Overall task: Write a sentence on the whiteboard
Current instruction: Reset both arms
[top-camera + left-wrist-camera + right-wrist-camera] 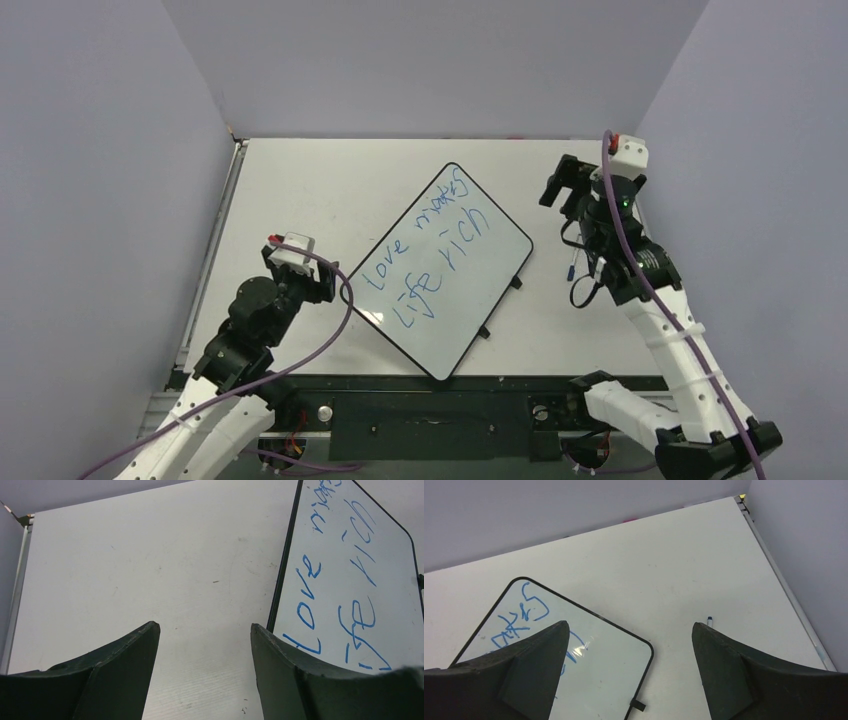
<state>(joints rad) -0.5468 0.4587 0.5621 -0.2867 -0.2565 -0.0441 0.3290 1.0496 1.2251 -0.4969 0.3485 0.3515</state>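
Top external view: the whiteboard point(462, 312) lies flat on the matte white table point(300, 180), turned so that its corners point toward and away from the arms. The sentence point(425, 252) runs across it in blue marker, in two slanted lines that read roughly "love makes life rich". Two small black feet point(516, 283) stick out from the board's lower right edge.

The left gripper point(332, 285) sits at the whiteboard's left corner. In the left wrist view its jaws stand well apart, with only bare tabletop in the gap point(205, 627). One finger point(300, 680) overlaps the board's black rim where the word "love" begins. I cannot tell whether that finger touches the board. It holds nothing.

The right gripper point(560, 183) is raised off the whiteboard's right side, well apart from the board. The right wrist view looks down between its jaws point(630, 625), which are spread wide and hold nothing. Between them lie the board's right rounded corner and open table. Just beside the inner edge of one finger point(744, 680), off the board's right side, the dark-tipped end of a small white marker point(710, 622) shows on the table. The rest of it is hidden behind that finger.
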